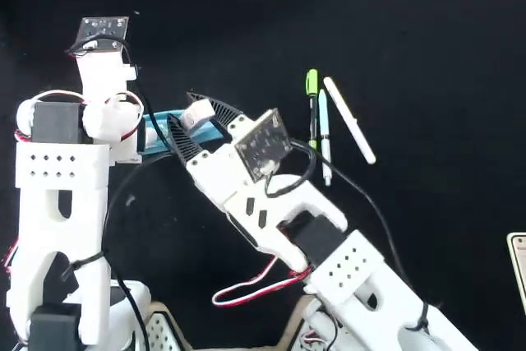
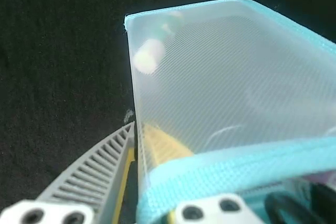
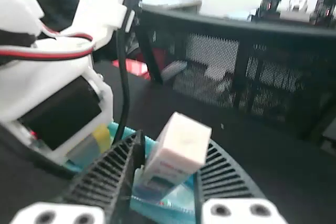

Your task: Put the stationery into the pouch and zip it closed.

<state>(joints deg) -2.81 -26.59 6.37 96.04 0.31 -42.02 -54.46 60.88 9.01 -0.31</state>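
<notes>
Right wrist view, item 1: right fingers [image 3: 113, 174], black and ribbed, closed partway on a small white rectangular eraser in a printed sleeve [image 3: 178, 148]. The eraser is held upright and tilted, just above the mouth of the pouch.

Item 2: translucent plastic pouch with a teal fabric zip band [image 2: 226, 87]. It is held up off the black table [image 1: 427, 55] between the two arms, mouth open. In the high view a strip of its teal edge [image 1: 160, 133] shows beside the left arm.

Item 3: left fingers [image 2: 94, 177], grey and ribbed, set at the pouch's zip band. They appear closed on its rim and seem to be holding the mouth steady, though the grip point itself is partly hidden.

Item 4: pale rounded shape [image 2: 147, 56] and yellow patch [image 2: 163, 145], seen through the pouch wall. I cannot tell whether either lies inside the pouch or behind it.

Item 5: three pens, well apart from the pouch, on the table: green-capped pen [image 1: 312, 104], light blue pen [image 1: 325, 141] just beside it, and white pen [image 1: 351, 125] lying at an angle.

Status, judged: early. The eraser is poised at the opening but not released. All three pens are left to load, and the zip is not yet closed.
</notes>
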